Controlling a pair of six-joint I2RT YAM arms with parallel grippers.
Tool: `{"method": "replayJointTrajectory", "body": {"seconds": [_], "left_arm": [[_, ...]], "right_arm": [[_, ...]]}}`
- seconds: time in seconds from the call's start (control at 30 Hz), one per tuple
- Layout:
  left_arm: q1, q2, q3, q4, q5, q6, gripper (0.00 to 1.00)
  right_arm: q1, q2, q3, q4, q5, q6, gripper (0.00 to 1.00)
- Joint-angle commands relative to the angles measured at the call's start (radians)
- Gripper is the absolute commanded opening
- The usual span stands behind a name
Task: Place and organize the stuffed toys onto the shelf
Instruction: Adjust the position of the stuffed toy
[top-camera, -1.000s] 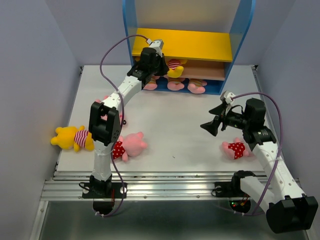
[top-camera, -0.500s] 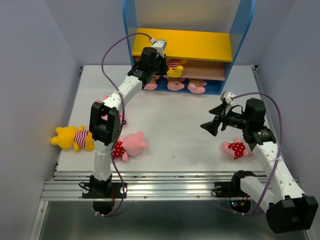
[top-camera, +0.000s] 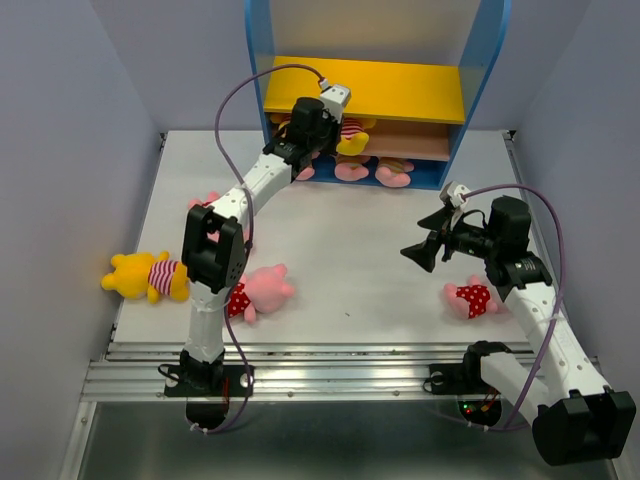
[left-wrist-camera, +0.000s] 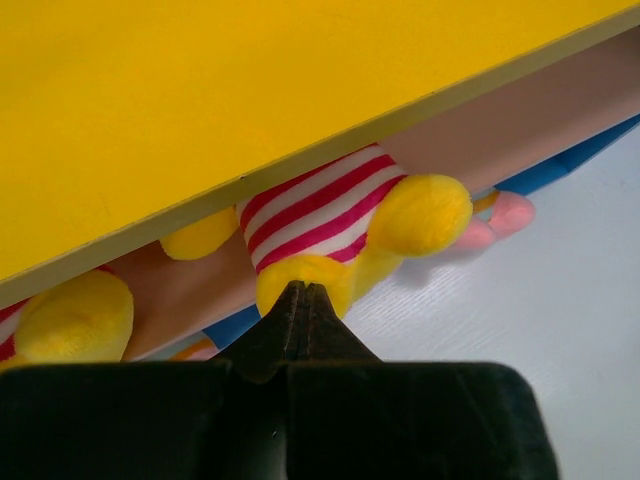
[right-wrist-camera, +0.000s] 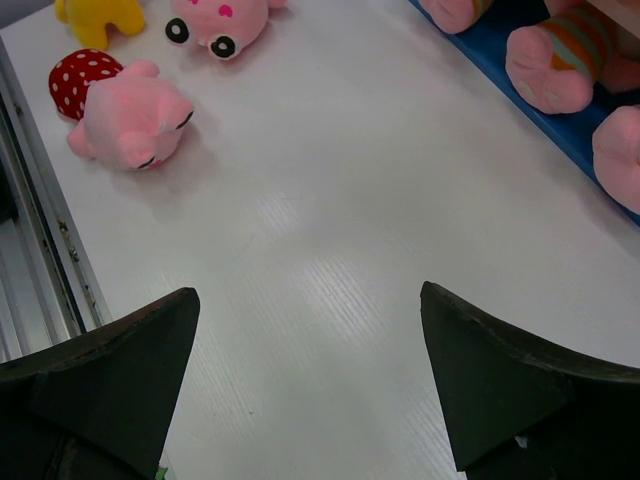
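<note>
Stuffed toys (top-camera: 352, 170) lie partly on the worktop (top-camera: 340, 230), partly in the shelf (top-camera: 365, 90).
Along the near edge lie a yellow bear (top-camera: 145, 276), a left dotted pig (top-camera: 258, 293) and a right dotted pig (top-camera: 472, 298). The right pincer (right-wrist-camera: 307, 292) gapes wide above the right side. At the far edge the left pincer (left-wrist-camera: 298, 290), closed, touches a striped bear (left-wrist-camera: 330, 215) on the middle board.

I see shelf (top-camera: 365, 90) 12 o'clock | striped bear (top-camera: 350, 133) on middle board (top-camera: 415, 140) | pigs (top-camera: 354, 170) on base (top-camera: 432, 180) | loose bear (top-camera: 145, 277) lying 9 | dotted pigs (top-camera: 258, 292) 7, 4

Bear (top-camera: 350, 137) on mid board (top-camera: 425, 141), pigs (top-camera: 392, 173) on base (top-camera: 432, 181).
</note>
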Motion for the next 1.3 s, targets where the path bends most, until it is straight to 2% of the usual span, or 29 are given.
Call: {"method": "replayJointTrajectory", "body": {"seconds": [0.0, 0.4, 1.03, 1.07, 1.1, 1.27], "left_arm": [[-0.022, -0.052, 0.02, 0.032, -0.034, 0.089, 0.0], [-0.025, 0.002, 0.12, 0.001, -0.083, 0.154, 0.0], [-0.025, 0.017, 0.103, -0.005, -0.089, 0.134, 0.01], [-0.025, 0.016, 0.104, -0.005, -0.092, 0.129, 0.03], [-0.025, 0.014, 0.103, -0.005, -0.097, 0.128, 0.13], [-0.025, -0.001, 0.089, -0.004, -0.114, 0.109, 0.4]], "right_arm": [[-0.003, -0.004, -0.002, 0.017, -0.001, -0.016, 0.97], [-0.003, -0.004, -0.002, 0.017, 0.001, -0.018, 0.97], [-0.003, 0.002, -0.002, 0.016, 0.002, -0.019, 0.97], [-0.003, 0.001, -0.001, 0.016, 0.001, -0.019, 0.97], [-0.003, 0.002, -0.002, 0.016, 0.002, -0.019, 0.97], [-0.003, 0.001, -0.002, 0.014, 0.001, -0.019, 0.97]]}}
